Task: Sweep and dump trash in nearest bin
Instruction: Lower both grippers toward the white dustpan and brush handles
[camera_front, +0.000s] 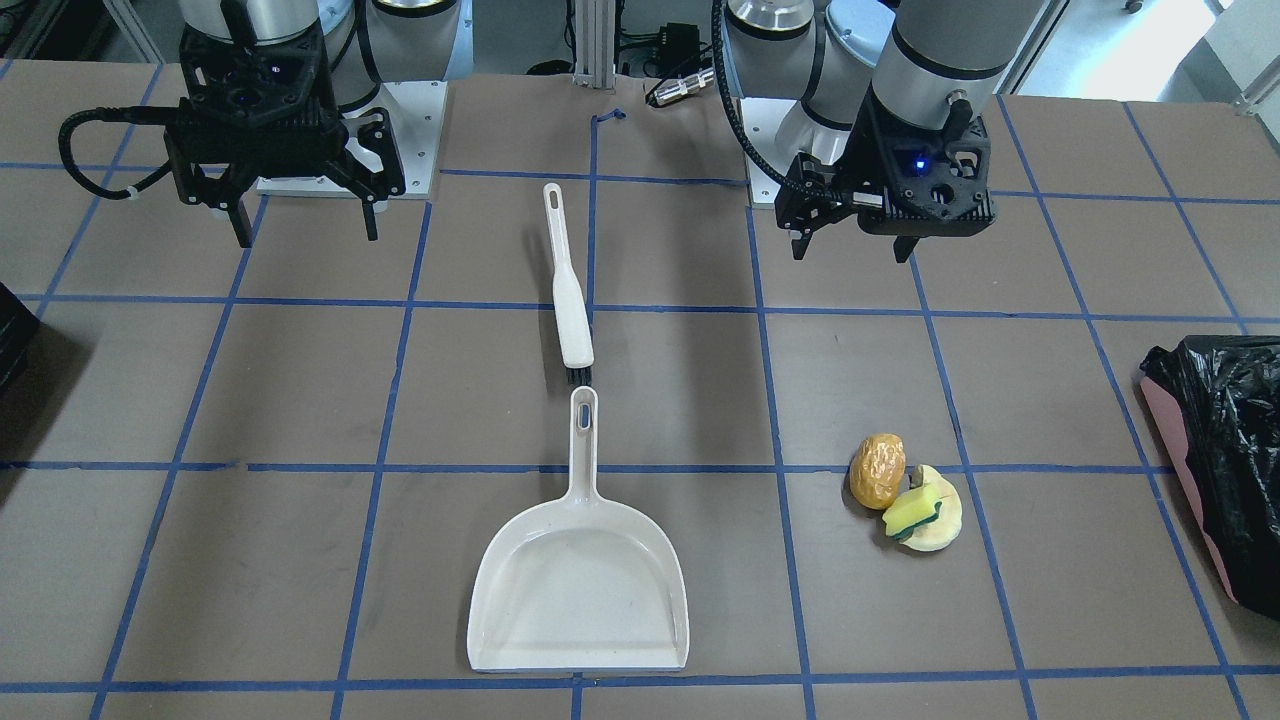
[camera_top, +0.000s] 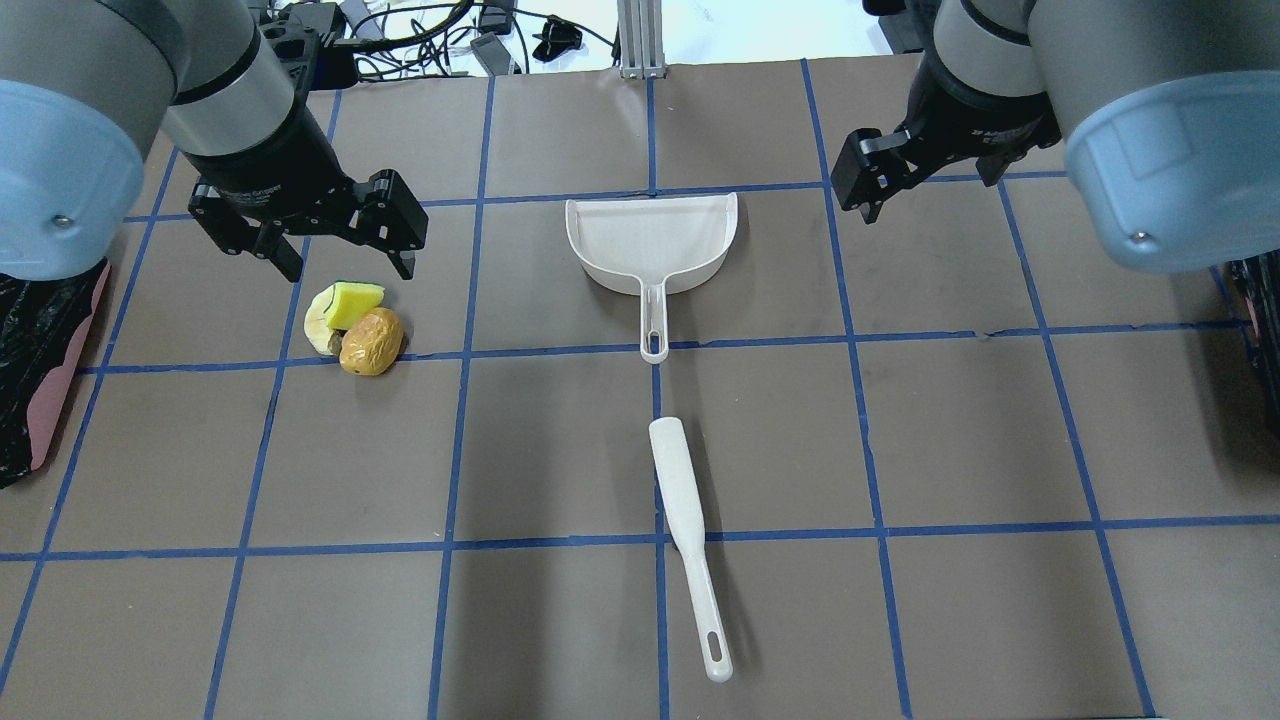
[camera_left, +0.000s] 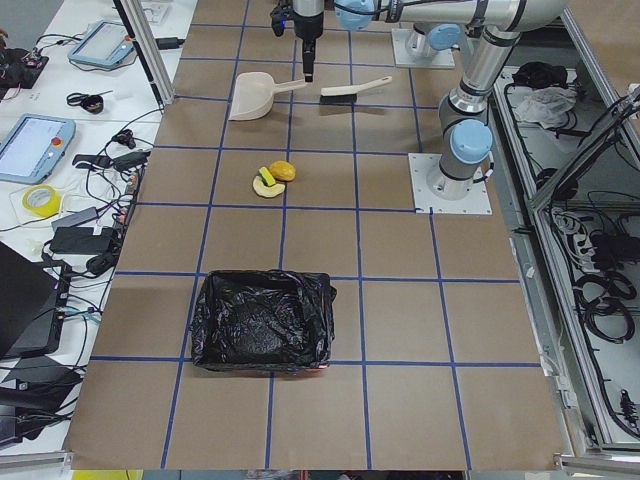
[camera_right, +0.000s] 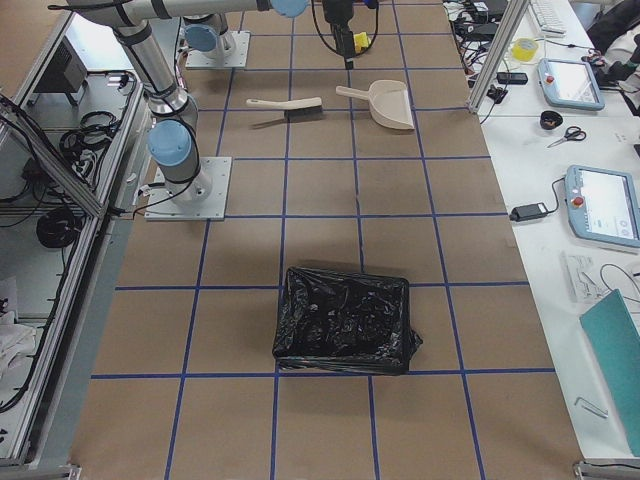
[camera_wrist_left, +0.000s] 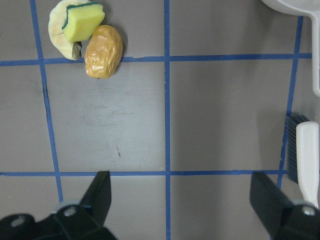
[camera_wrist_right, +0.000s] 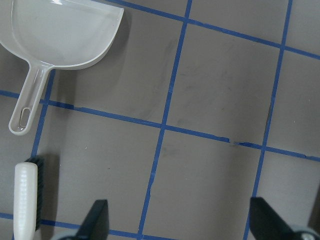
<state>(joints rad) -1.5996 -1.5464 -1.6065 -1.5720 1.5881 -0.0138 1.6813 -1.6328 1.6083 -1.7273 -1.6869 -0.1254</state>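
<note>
The trash (camera_front: 905, 490) is a small cluster on the table: an orange-brown wrinkled lump, a yellow sponge piece with a green layer and a pale crescent slice. It also shows in the overhead view (camera_top: 357, 325) and the left wrist view (camera_wrist_left: 87, 37). My left gripper (camera_top: 345, 262) is open and empty, hovering just beyond the cluster, apart from it. The pink-sided bin (camera_top: 40, 380) with its black bag (camera_front: 1225, 460) stands at the table's end on my left. My right gripper (camera_front: 307, 235) is open and empty, above bare table on the other side.
A white dustpan (camera_top: 650, 240) lies mid-table, its handle pointing at a white brush (camera_top: 685, 540) with dark bristles. Both show in the right wrist view: the dustpan (camera_wrist_right: 60, 35), the brush (camera_wrist_right: 25, 200). A second black-lined bin (camera_right: 345, 320) stands at my right end.
</note>
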